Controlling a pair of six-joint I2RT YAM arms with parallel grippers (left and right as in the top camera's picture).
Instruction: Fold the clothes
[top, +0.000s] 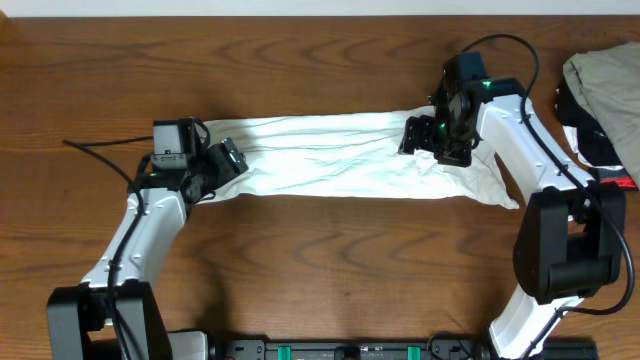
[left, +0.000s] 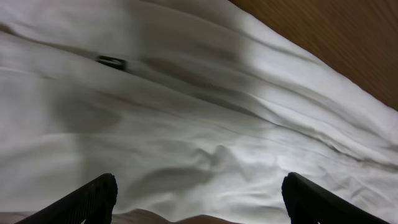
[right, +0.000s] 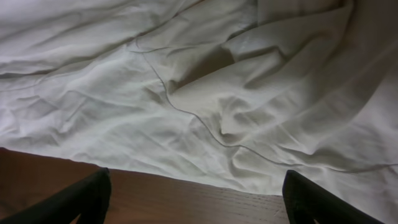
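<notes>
The clothes (top: 330, 155), a white wrinkled T-shirt, lie as a long band across the middle of the wooden table (top: 330, 270). My left gripper (top: 232, 158) hovers over the band's left end, open, with nothing between its fingers. In the left wrist view the clothes (left: 199, 112) fill the frame, and the left gripper (left: 199, 200) shows two dark fingertips (left: 93, 199) wide apart. My right gripper (top: 413, 135) is over the right part of the band, also open and holding nothing. In the right wrist view the right gripper (right: 196, 199) stands above bare wood just off the hem of the clothes (right: 205, 93).
A heap of beige-grey, black and red garments (top: 605, 90) lies at the table's back right corner, beside the right arm. A thin black cable (top: 95, 145) loops in the air beside the left arm.
</notes>
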